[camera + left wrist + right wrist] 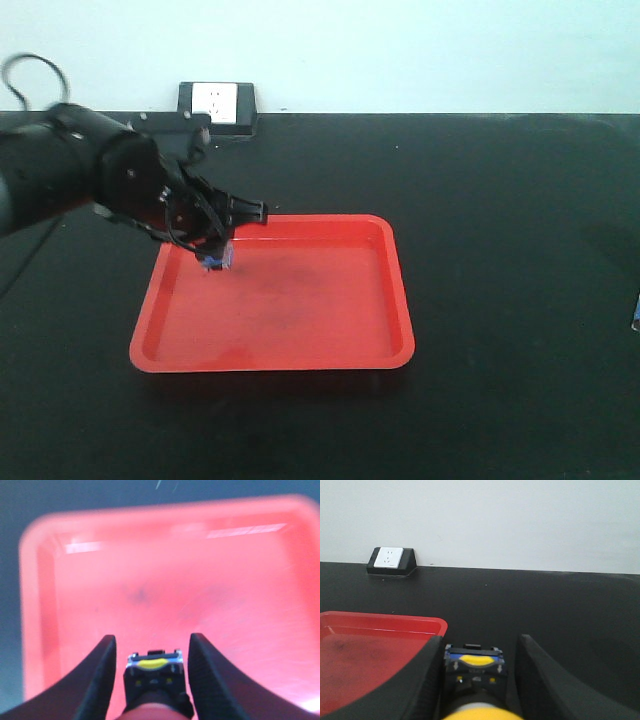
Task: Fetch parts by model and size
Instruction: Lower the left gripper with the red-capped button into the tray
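I hold the red-capped switch clamped in the left gripper, base down over the tray's far-left corner; right gripper clamps the yellow-capped switch

So the worktop is plain matte black and runs back to a pale wall. Sitting flat on it, a bit left of centre in the front view, is a red plastic tray, rectangular with rounded corners, a raised rim and some dark smudges on its floor. Right at the back edge, against the wall, there's a black wedge-shaped socket box with a white face. Tray and box are well apart. Something small pokes in at the right edge, too cropped to tell.
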Available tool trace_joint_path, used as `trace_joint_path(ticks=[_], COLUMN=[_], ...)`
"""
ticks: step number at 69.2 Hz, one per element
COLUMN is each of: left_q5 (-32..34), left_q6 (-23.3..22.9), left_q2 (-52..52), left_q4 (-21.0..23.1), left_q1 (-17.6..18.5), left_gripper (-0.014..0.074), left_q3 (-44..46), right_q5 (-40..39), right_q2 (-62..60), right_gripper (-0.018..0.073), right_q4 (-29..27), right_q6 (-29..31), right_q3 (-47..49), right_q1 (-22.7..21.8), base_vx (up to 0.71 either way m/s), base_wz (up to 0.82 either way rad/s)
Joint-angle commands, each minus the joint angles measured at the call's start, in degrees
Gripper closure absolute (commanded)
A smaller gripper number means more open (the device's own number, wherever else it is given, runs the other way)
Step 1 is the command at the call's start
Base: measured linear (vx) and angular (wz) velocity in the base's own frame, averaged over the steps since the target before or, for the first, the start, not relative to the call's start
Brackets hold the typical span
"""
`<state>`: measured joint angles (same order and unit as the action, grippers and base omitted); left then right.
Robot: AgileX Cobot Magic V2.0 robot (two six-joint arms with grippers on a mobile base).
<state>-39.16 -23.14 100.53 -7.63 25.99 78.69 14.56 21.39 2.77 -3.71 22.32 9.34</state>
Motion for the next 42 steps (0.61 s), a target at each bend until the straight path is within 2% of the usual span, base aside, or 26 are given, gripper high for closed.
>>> trace_joint_path(ticks=[1, 8, 18, 42], left_q5=[3.28, 5.16, 6.06, 5.89], left_q6=[-2.55, -2.8, -5.55, -5.61], left_q2=[0.41, 3.1, 6.43, 9.77], left_q4=[-1.16, -0.92, -1.5, -4.63], left_q1=[0.99, 1.58, 1.82, 1.82], left_gripper=[0.0603, 0.0603, 0.0603, 0.0603], left_q3=[1.88, 1.88, 1.88, 1.92], right_q5=[-4.44, -4.44, -4.44, -4.44], right_q2=[0.37, 0.37, 0.37, 0.37], right_gripper=[0.0564, 0.0564, 0.0564, 0.0564], right_q4=[0.19, 0.24, 0.24, 0.24], right_q6=[0.32, 0.32, 0.32, 0.32], right_q3=[1.57, 1.57, 1.57, 1.57], right_q1=[-0.14, -0.14, -0.14, -0.14], base_vx=[0.0, 0.0, 0.0, 0.0], base_wz=[0.0, 0.0, 0.0, 0.0])
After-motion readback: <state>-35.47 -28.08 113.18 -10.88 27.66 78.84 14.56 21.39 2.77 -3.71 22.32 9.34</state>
